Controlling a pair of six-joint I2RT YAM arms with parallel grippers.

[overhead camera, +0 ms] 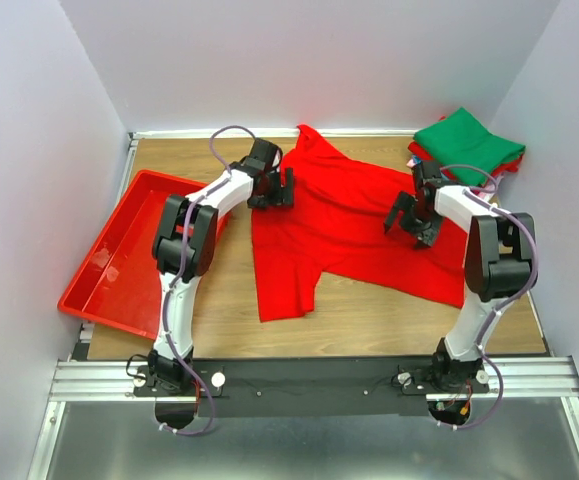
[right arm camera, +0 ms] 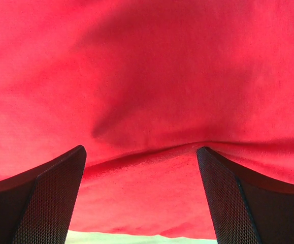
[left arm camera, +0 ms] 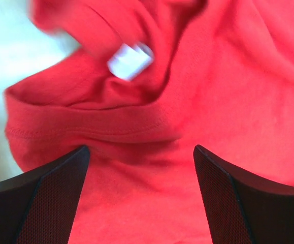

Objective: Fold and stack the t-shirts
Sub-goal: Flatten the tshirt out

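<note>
Near edge of the wooden table [overhead camera: 369,325]: a bare strip, then the bright red t-shirt [overhead camera: 339,235] starts. It's unfolded, lying roughly flat mid-table between my arms. It sits skewed, with one flap reaching toward me on its left side and a point toward the back wall. Mild wrinkles, no fold made yet.

Next out, my left gripper [left arm camera: 140,150] sits low over the shirt's left edge, fingers spread wide, nothing between them. The wrist view shows a stitched hem band bunched just ahead, and past it a small white tag [left arm camera: 130,60], blurred.

Over the shirt's right part, my right gripper [right arm camera: 141,150] also has its fingers wide apart. A soft ridge of cloth runs across below them, not pinched. Can't tell if the tips touch the fabric.

Left of the shirt: red plastic tray [overhead camera: 119,255] at the table's left edge, my left arm crossing its inner side.

Far right corner: stack of folded t-shirts [overhead camera: 469,145], green on top, red edge peeking out beneath.
</note>
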